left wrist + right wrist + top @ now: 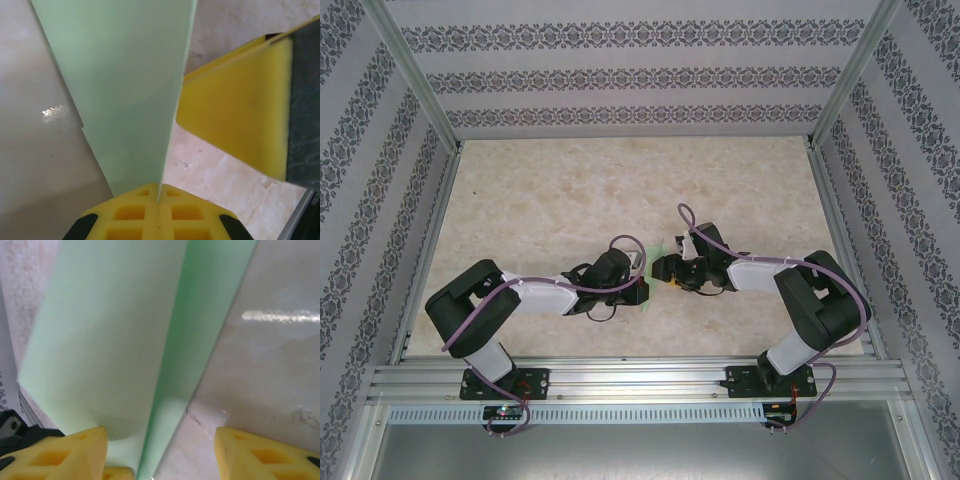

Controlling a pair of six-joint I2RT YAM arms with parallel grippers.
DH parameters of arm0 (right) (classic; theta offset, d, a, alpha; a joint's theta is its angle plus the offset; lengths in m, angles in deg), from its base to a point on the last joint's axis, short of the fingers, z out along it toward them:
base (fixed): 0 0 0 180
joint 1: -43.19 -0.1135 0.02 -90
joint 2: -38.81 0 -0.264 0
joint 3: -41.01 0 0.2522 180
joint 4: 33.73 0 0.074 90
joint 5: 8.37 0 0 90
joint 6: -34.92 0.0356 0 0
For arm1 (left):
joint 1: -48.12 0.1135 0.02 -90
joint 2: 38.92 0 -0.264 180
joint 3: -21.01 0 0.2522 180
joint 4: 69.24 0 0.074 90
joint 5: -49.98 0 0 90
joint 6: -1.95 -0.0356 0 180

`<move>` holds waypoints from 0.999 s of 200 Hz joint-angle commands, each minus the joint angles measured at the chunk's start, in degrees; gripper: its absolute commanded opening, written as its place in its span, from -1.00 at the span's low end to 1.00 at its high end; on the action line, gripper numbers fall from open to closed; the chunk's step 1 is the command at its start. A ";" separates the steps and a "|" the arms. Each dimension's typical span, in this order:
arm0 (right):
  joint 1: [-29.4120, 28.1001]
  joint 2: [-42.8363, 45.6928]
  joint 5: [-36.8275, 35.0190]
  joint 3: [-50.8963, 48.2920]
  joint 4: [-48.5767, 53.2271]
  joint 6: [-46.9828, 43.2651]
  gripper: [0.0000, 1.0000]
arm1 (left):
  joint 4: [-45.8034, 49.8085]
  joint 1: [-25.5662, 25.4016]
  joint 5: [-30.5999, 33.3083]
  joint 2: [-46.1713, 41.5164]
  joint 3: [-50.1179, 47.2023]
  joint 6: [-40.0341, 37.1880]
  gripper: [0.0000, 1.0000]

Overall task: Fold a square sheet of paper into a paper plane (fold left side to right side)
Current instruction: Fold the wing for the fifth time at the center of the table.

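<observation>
Yellow pads of the left hand are pinched together on the near edge of the square sheet of paper, which rises, seemingly doubled over, off the bench between the two arms. Right hand has its jaws apart astride the sheet, gripping nothing. For a clean fold, I judge the pinch should hold the edges matched while the right hand presses along the crease.

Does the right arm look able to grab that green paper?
Probably yes: the right jaws stand open with the paper between them and nothing blocking, though the left jaws pinch it.
</observation>
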 commanded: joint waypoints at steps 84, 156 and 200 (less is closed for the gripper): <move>-1.35 -3.89 -4.02 2.91 2.07 1.60 -0.03 | -11.36 1.00 -3.21 6.31 -2.01 6.41 -0.96; -1.68 -5.92 -5.42 4.24 3.79 2.40 -0.15 | -12.65 1.05 -3.51 6.84 -2.31 7.03 -0.85; -1.70 -7.01 -5.53 4.24 3.79 3.07 -0.18 | -12.71 1.04 -3.79 5.80 -2.27 6.89 -0.63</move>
